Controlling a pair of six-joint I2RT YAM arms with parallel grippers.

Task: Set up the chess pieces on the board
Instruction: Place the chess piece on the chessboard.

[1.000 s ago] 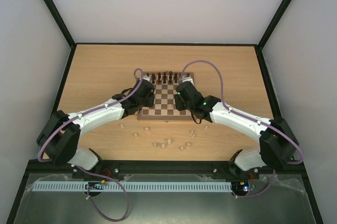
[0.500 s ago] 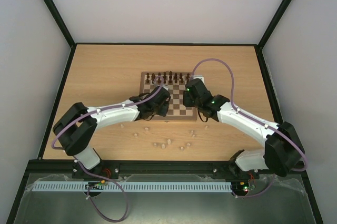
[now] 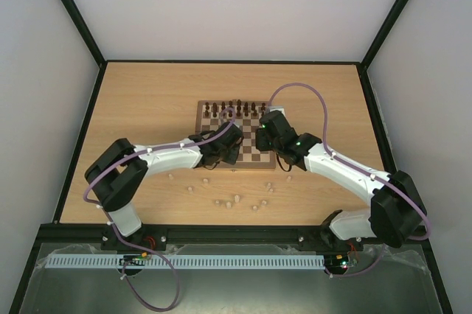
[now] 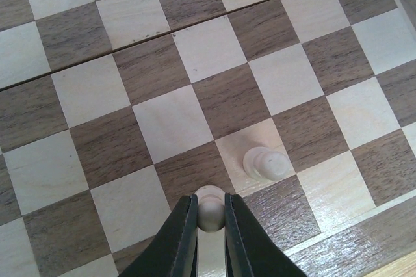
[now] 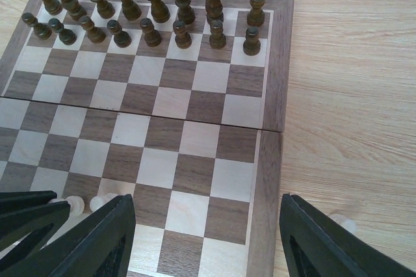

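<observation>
The left gripper (image 4: 209, 202) clamps a pale pawn (image 4: 209, 212) above the board (image 4: 162, 121), near its edge and beside a standing pawn (image 4: 265, 163). Open squares lie ahead. The right gripper (image 5: 207, 238) gapes, holding nothing.

Dark pieces (image 5: 151, 4) fill the top two rows of the board (image 5: 195, 127). Two pale pieces (image 5: 104, 200) stand at its lower left, beside one of the wide-spread black fingers (image 5: 97, 238). Another pale piece (image 5: 341, 222) sits on the desk (image 5: 351, 62), lower right.

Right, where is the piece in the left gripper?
Left wrist view, bottom centre: the piece, pinched by the left gripper, is near the board's edge, left of a pale pawn.
</observation>
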